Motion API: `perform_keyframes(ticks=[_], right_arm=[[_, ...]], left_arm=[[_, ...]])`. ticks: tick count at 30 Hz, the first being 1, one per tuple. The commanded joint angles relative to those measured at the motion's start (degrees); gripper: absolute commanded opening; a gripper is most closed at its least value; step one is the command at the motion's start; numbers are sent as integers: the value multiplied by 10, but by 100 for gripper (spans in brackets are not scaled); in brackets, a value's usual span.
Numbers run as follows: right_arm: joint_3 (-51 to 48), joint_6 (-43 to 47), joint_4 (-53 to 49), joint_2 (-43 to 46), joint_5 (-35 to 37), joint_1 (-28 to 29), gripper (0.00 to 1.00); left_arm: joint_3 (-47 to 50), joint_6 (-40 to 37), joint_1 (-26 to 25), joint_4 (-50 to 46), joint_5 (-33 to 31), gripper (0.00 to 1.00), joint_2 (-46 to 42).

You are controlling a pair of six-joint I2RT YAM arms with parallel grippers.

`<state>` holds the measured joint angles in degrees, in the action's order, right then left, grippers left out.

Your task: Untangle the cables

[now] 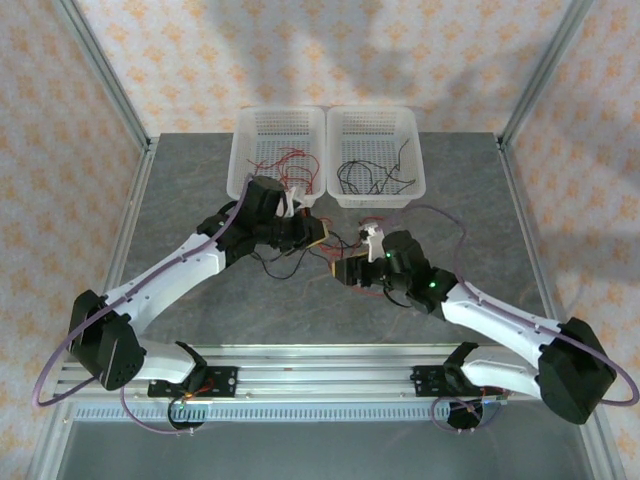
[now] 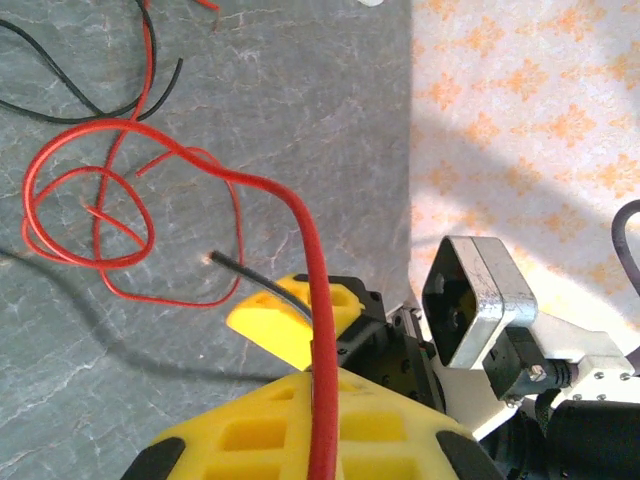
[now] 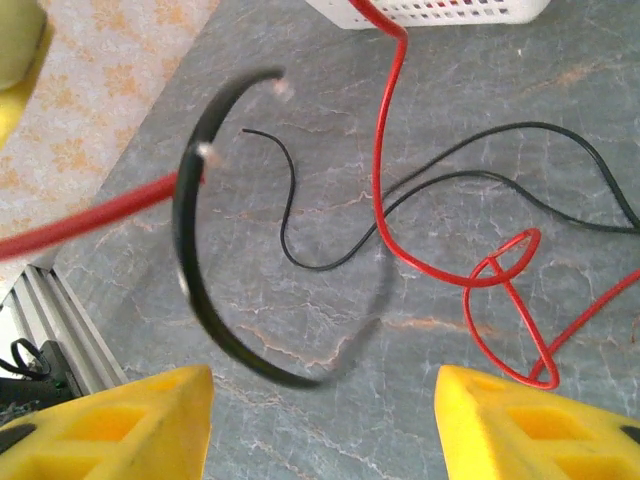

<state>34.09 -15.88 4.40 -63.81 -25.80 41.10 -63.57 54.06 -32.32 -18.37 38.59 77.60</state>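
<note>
Here the left hand (image 2: pixel 310 365) pinches a red cable (image 2: pixel 318 290), while the right hand (image 3: pixel 320 390) gapes open.

a: walls?
b: pale wallpaper (image 1: pixel 200 50), orange floral print, soft shadows drifting across it.
a: furniture?
b: grey marbled table (image 1: pixel 175 185), silver metal posts (image 1: pixel 105 70) rising at its corners, ribbed rail (image 1: pixel 320 365) along the near edge. light even, bright.
</note>
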Motion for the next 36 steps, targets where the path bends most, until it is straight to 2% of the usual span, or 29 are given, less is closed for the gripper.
perform_keyframes(ticks=[1, 4, 6, 8, 10, 14, 15, 22, 27, 31, 36], right_arm=[[38, 30, 22, -27, -9, 5, 58], [52, 35, 16, -32, 3, 15, 56], [56, 30, 16, -30, 35, 16, 56], [68, 24, 6, -35, 81, 16, 51], [79, 10, 0, -52, 139, 16, 39], [89, -29, -14, -78, 228, 10, 3], [88, -39, -18, -83, 239, 6, 0], [31, -124, -30, -74, 253, -32, 0], [-13, -163, -30, -76, 237, -39, 0], [-21, -165, -39, -83, 226, -40, 22], [23, -67, -69, -44, 189, -40, 55]], left_arm=[[1, 27, 9, 21, 6, 0, -18], [-6, 19, 19, 8, -8, 0, -20], [-5, 21, 23, 15, -4, 0, -24], [-6, 24, 24, 21, 2, 0, -26], [-10, 24, 25, 20, 8, 0, -29], [-33, 17, 27, 7, 14, 0, -40], [-42, 14, 29, -1, 14, 0, -44], [-153, -37, 70, -75, -4, 0, -53], [-200, -41, 90, -65, -1, 0, -48], [-212, -34, 91, -42, 2, 0, -42], [-206, -27, 92, -29, 9, 0, -36]])
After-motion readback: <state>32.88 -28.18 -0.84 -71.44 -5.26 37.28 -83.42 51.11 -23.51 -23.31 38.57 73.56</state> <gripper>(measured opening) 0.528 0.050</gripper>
